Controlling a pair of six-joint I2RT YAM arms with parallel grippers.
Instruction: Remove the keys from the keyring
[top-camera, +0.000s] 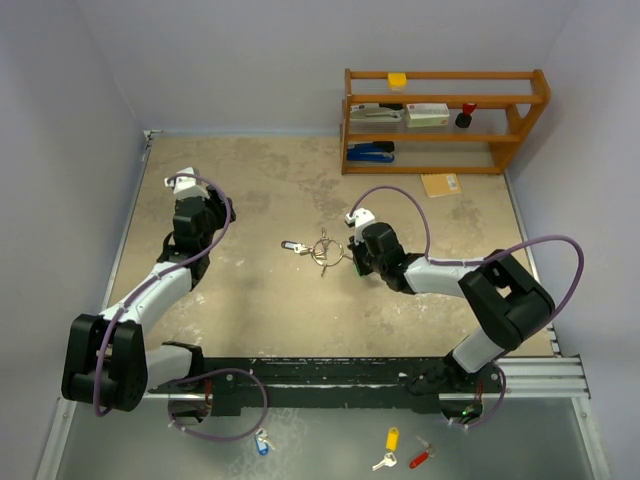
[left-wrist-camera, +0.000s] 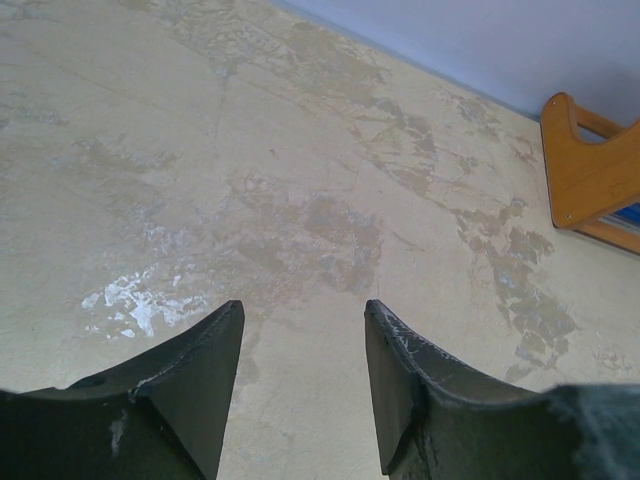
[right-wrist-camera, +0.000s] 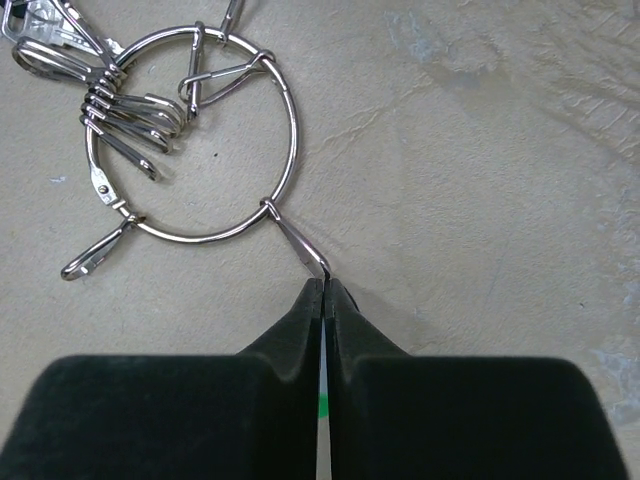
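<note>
Your table (top-camera: 260, 190) carries the keyring (right-wrist-camera: 290, 150), lying flat. Your left gripper (left-wrist-camera: 303, 315) hangs well to the left of the keyring, jaws apart over bare surface, holding nothing. Your right gripper (right-wrist-camera: 322, 285) sits just right of the keyring, fingers pinched together on a silver clip (right-wrist-camera: 298, 240) hooked to its wire — a green sliver (right-wrist-camera: 322, 405) shows between them. A black-headed key (top-camera: 292, 246) lies just left of the keyring.

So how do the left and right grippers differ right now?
The left gripper stands open over the table; the right gripper is shut. The left holds nothing; the right pinches a silver clip hooked on the keyring, green showing between its fingers. The left sits far from the keyring; the right is at it. Both have dark fingers.
</note>
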